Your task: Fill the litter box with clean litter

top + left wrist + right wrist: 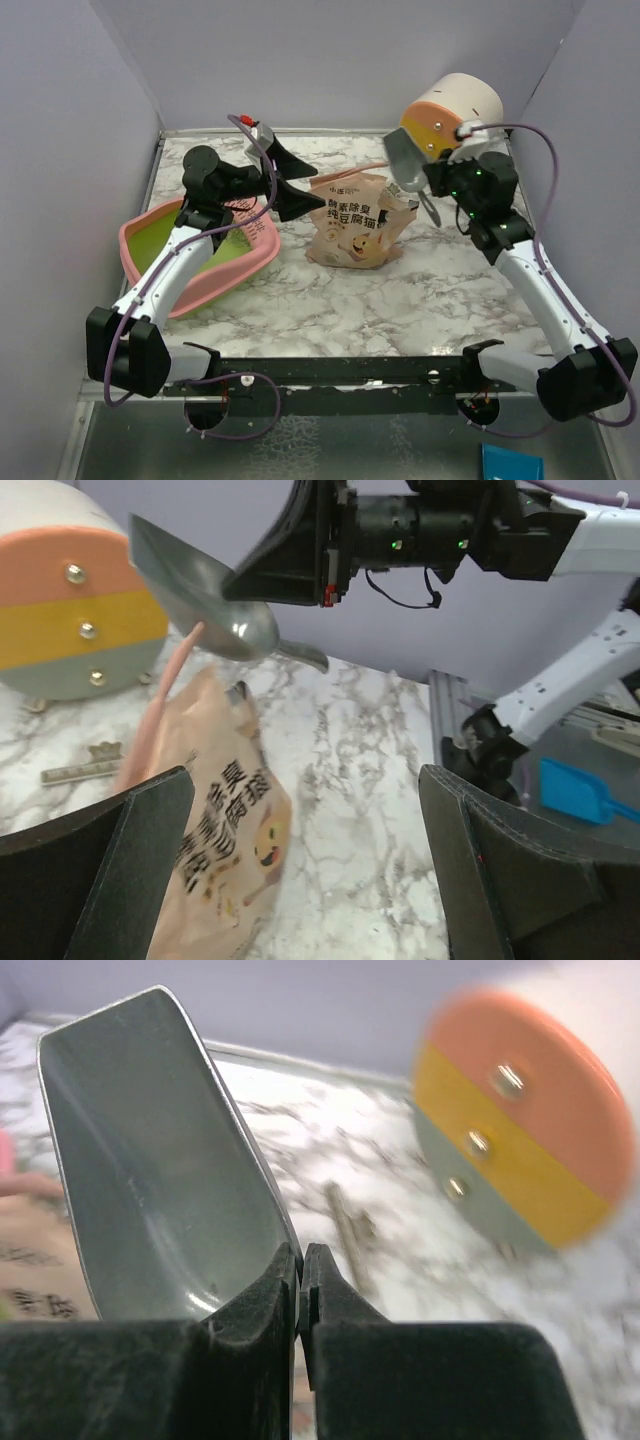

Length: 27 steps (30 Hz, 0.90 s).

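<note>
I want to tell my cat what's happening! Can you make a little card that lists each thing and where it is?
Box: wide pink plastic tray, left, green inside, no litter seen
Bag: crinkled tan cat-print pouch, middle of table
Scoop: grey metal scoop, empty, in the air by the bag's top
Right arm: right gripper shut on scoop
Left arm: left gripper open, holding nothing
Back right: round cream-orange-yellow drawer unit
</note>
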{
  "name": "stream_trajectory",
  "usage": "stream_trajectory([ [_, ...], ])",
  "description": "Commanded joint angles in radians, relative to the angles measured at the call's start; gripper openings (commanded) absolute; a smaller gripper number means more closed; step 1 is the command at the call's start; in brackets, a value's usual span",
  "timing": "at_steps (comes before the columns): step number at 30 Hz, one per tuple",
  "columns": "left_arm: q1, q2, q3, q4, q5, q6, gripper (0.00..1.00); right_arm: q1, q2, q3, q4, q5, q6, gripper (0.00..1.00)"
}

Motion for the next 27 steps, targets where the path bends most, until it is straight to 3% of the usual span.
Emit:
stream_trajectory([
  [1, 0.002, 0.021, 0.043, 0.003, 0.136, -0.16, 0.99, 0.367, 0.036, 0.157, -0.073, 0.309, -0.327, 0.01],
  [5, 0.041, -0.005, 0.021, -0.014, 0.021, -0.258, 0.99, 0.524, 0.077, 0.206, -0.066, 0.487, -0.399, 0.01],
  [10, 0.052, -0.138, -0.038, -0.046, -0.184, -0.257, 0.99, 0.605, 0.078, 0.24, -0.04, 0.481, -0.466, 0.01],
  [13, 0.052, -0.224, -0.06, -0.048, -0.229, -0.235, 0.99, 0.644, 0.071, 0.28, -0.054, 0.495, -0.501, 0.01],
  [16, 0.052, -0.272, -0.099, 0.017, -0.243, -0.268, 0.99, 0.665, 0.043, 0.308, -0.065, 0.467, -0.508, 0.01],
  [19, 0.05, -0.26, -0.095, 0.071, -0.169, -0.282, 0.74, 0.679, 0.019, 0.331, -0.086, 0.424, -0.508, 0.01],
  [21, 0.05, -0.229, -0.061, 0.063, -0.104, -0.28, 0.69, 0.698, 0.02, 0.354, -0.123, 0.402, -0.515, 0.01],
  [27, 0.051, -0.131, 0.131, -0.291, -0.045, -0.108, 0.69, 0.899, 0.06, 0.363, -0.157, 0.541, -0.647, 0.01],
])
